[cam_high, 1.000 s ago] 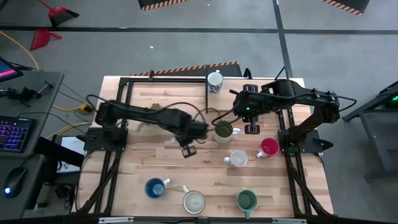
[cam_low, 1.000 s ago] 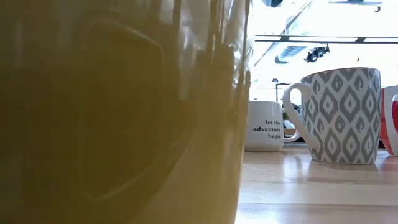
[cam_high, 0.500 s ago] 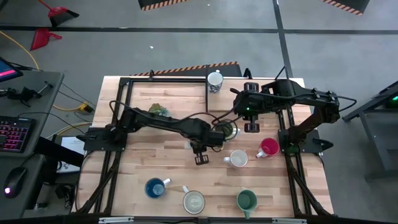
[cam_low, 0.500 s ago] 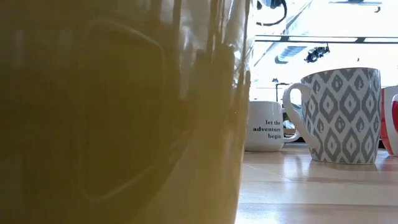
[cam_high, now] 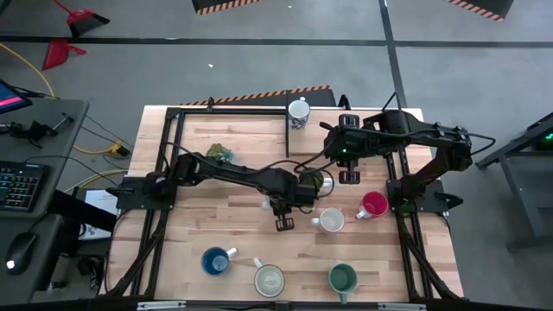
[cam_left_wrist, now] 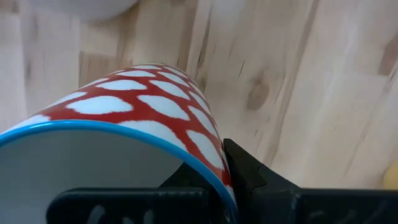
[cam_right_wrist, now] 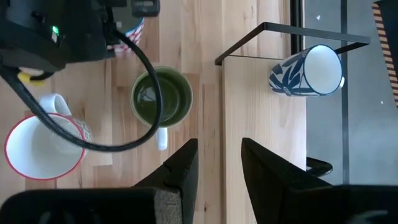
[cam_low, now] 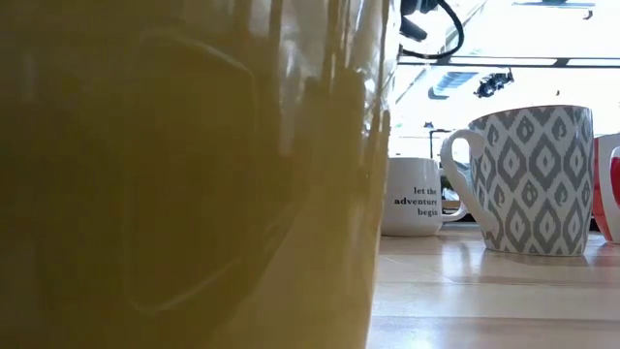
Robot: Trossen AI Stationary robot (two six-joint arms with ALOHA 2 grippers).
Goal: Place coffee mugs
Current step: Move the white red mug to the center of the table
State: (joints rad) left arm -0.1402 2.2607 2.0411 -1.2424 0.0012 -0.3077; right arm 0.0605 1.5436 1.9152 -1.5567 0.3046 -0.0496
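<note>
My left gripper (cam_high: 282,212) is near the table's middle, shut on a red-and-white patterned mug with a blue rim (cam_left_wrist: 155,106). Most of that mug is hidden under the arm in the high view. An edge of the patterned mug (cam_right_wrist: 132,30) shows in the right wrist view. My right gripper (cam_high: 350,177) hangs open above the table, just right of the olive green mug (cam_high: 311,181), which stands on its base. In the right wrist view, the right gripper (cam_right_wrist: 217,168) has the olive mug (cam_right_wrist: 161,96) ahead of its fingers. My left gripper holds the patterned mug by its rim (cam_left_wrist: 214,171). One finger (cam_left_wrist: 245,171) is outside the wall and the other is inside the mug, so the wall is pinched between them. The mug sits tilted in the hold. I cannot tell whether it is clear of the table.
A white mug (cam_high: 331,220) and a red mug (cam_high: 373,205) stand right of the left gripper. Blue (cam_high: 214,261), cream (cam_high: 270,279) and teal (cam_high: 342,278) mugs line the near edge. A leaf-patterned mug (cam_high: 298,112) is at the far edge, a plant sprig (cam_high: 220,153) far-left. One mug fills the low view's left.
My left arm has reached toward the table's right and slightly toward the near edge, bringing its gripper and the patterned mug closer to the olive mug. Most of that travel came early. The plant sprig, covered by the arm before, now shows.
</note>
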